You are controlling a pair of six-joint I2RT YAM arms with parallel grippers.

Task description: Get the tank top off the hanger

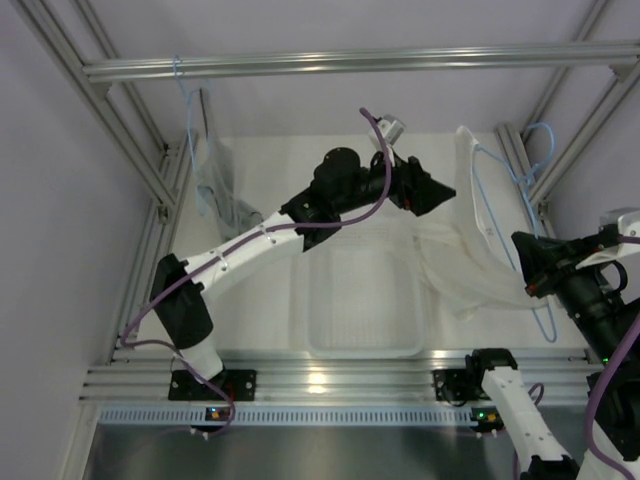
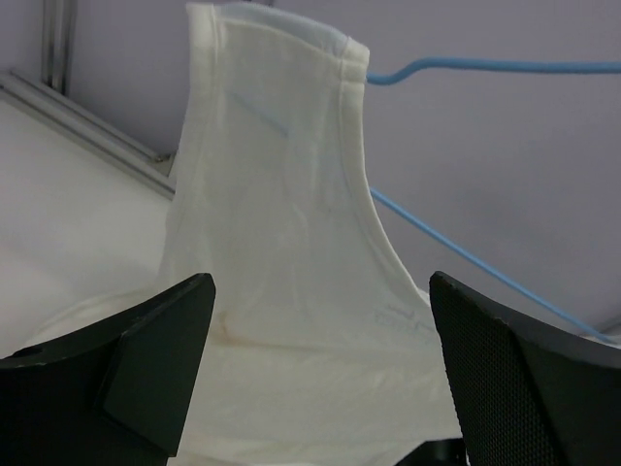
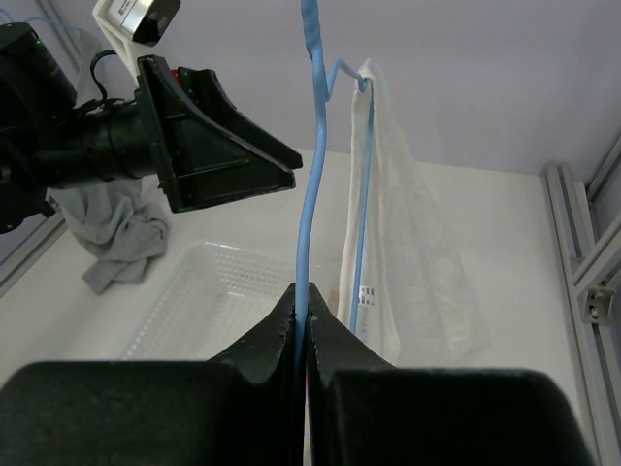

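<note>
The white tank top [image 1: 470, 250] hangs by a strap from a blue wire hanger [image 1: 497, 210] at the right, its lower part draped toward the table. My right gripper [image 1: 530, 280] is shut on the hanger's wire [image 3: 309, 194], which passes between the pinched jaws [image 3: 303, 309]. My left gripper [image 1: 447, 190] is open just left of the garment. In the left wrist view the tank top's strap [image 2: 281, 194] rises ahead between the spread fingers [image 2: 155, 359], with nothing gripped. The strap loops over the hanger [image 2: 485, 66] there.
A white perforated basket [image 1: 365, 340] sits on the table in the middle, below the left arm. A grey garment [image 1: 215, 185] hangs from a second blue hanger [image 1: 183, 85] on the rail at the back left. Aluminium frame posts [image 1: 560, 130] stand close on the right.
</note>
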